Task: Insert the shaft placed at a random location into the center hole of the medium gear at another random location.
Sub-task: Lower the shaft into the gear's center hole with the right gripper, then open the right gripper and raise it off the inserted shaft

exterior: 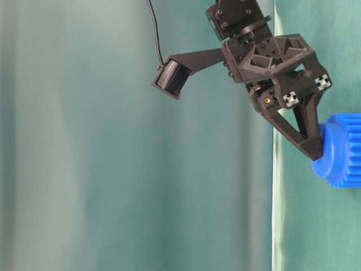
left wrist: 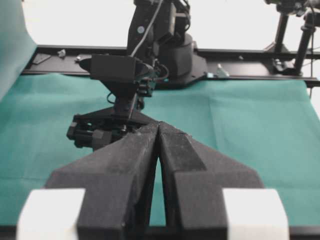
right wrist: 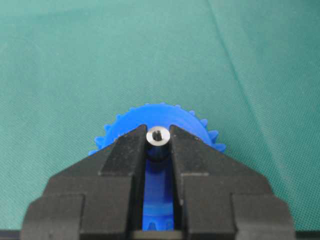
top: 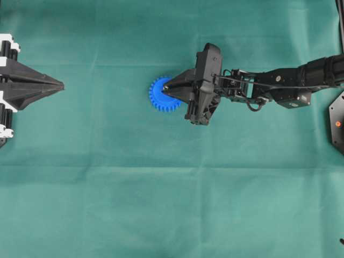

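The blue medium gear (top: 161, 97) lies flat on the green cloth, left of centre. My right gripper (top: 167, 87) reaches over its hub and is shut on the shaft (right wrist: 158, 136), a small silvery pin seen end-on between the fingertips (right wrist: 131, 145). The shaft stands upright over the middle of the gear (right wrist: 125, 127). The center hole is hidden under the shaft and fingers. In the table-level view the right gripper (exterior: 315, 149) touches the gear's hub (exterior: 330, 152). My left gripper (top: 60, 85) is shut and empty at the left edge, also shown in its wrist view (left wrist: 158, 126).
A green cloth (top: 172, 204) covers the table. A black base plate (top: 337, 123) sits at the right edge. The right arm (left wrist: 125, 75) and a black frame rail (left wrist: 250, 52) show beyond the left gripper.
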Tool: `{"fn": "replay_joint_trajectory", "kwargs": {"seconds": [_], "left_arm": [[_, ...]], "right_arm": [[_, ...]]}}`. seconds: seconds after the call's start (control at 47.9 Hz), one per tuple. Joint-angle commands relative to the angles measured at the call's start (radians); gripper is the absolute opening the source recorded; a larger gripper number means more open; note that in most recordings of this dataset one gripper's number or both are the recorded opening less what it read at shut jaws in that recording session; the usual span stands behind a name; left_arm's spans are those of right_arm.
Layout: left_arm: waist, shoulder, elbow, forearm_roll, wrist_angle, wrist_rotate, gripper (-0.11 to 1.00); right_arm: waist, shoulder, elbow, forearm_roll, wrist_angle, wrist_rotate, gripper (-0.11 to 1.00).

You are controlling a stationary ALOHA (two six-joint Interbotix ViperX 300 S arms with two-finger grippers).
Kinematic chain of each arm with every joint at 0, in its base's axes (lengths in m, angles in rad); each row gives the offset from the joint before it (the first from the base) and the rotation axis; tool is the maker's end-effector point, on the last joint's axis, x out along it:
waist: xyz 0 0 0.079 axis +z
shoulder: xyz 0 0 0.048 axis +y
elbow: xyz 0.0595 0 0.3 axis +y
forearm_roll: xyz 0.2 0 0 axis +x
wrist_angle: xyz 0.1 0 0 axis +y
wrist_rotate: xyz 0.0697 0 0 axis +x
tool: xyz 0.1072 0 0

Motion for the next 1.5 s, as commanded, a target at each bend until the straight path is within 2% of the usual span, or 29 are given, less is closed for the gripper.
{"fn": "replay_joint_trajectory", "kwargs": {"seconds": [0.0, 0.564, 0.647, 0.793, 0.835, 1.002, 1.482], "left_arm": [[0.002, 0.008, -0.014, 0.003, -0.006, 0.0, 0.0], [0.002, 0.008, -0.014, 0.003, -0.005, 0.0, 0.0], [0.003, 0.008, -0.014, 0.003, -0.005, 0.0, 0.0], [0.003, 0.008, -0.014, 0.003, -0.005, 0.0, 0.0], [0.003, 0.008, -0.014, 0.003, -0.003, 0.0, 0.0], [0.002, 0.008, -0.014, 0.002, -0.002, 0.0, 0.0], [0.002, 0.008, -0.015, 0.002, -0.003, 0.0, 0.0]], "right_arm": [[0.002, -0.008, -0.014, 0.005, -0.008, -0.003, 0.14], [0.003, -0.032, -0.014, 0.009, 0.031, 0.015, 0.16], [0.003, -0.049, -0.011, 0.009, 0.038, 0.015, 0.35], [0.006, -0.094, -0.008, 0.009, 0.064, 0.014, 0.8], [0.008, -0.106, -0.008, 0.008, 0.071, 0.014, 0.87], [0.008, -0.156, -0.005, 0.008, 0.1, 0.009, 0.8], [0.008, -0.242, 0.002, 0.006, 0.147, 0.008, 0.8]]}}
